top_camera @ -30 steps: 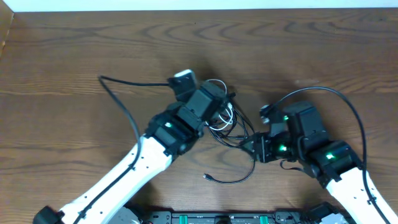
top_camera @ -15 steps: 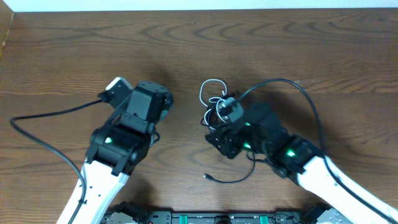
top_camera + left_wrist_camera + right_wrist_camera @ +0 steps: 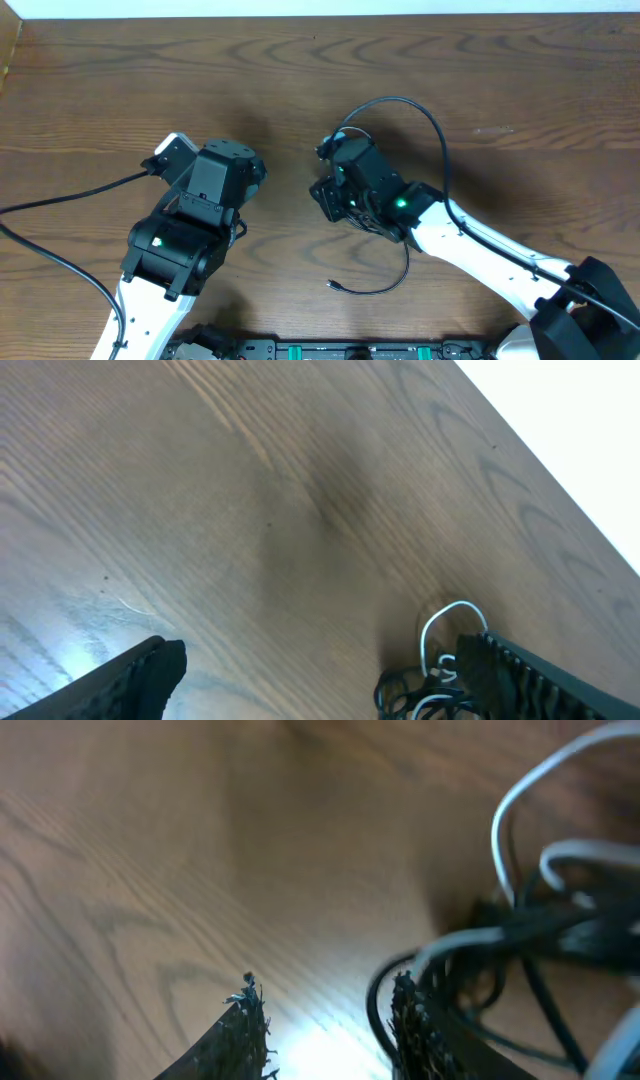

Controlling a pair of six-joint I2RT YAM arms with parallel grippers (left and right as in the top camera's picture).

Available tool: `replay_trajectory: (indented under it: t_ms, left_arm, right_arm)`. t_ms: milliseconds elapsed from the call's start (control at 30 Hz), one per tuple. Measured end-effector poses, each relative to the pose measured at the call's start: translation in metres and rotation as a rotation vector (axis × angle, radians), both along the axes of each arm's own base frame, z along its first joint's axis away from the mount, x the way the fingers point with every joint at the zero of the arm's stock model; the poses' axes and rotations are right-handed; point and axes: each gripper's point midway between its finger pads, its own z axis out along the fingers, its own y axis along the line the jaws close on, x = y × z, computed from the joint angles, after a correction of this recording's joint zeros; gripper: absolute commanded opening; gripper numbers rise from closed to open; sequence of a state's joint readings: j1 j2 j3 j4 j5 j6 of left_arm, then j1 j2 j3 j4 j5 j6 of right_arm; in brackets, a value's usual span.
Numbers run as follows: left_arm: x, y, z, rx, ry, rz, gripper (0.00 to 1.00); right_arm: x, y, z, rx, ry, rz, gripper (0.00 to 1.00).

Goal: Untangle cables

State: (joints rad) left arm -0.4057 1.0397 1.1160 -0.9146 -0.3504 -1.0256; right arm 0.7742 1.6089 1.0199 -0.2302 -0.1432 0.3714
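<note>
Strand-picking step: right gripper (image 3: 325, 1015), fingers half-spread, nothing visibly between them, beside knot of thin black and white cables (image 3: 540, 925); left gripper (image 3: 320, 650) wide-spread, empty. Next — pinch one strand.

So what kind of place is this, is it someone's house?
Probably a robot lab or workshop bench, not a home: two white-and-black robot arms reach over a brown wood-grain table, next to a tangle of thin black and white cables.
</note>
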Motion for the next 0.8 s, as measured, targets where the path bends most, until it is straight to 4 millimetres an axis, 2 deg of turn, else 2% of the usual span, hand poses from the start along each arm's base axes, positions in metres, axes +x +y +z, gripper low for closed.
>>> replay_trajectory:
  t_ms: [300,567,800]
  left_arm:
    - [-0.001,0.0,0.0,0.001,0.003,0.0,0.92]
    - [-0.001,0.0,0.0,0.001,0.003,0.0,0.92]
    - [-0.001,0.0,-0.001,0.002,0.004,0.0,0.92]
  right_arm:
    - [0.004,0.001,-0.003,-0.049,-0.047,-0.031,0.4]
    - [0.017,-0.006,-0.034,-0.146,-0.067,-0.092,0.4]
    - [0.021,-0.017,-0.042,-0.199,-0.075,-0.138,0.4]
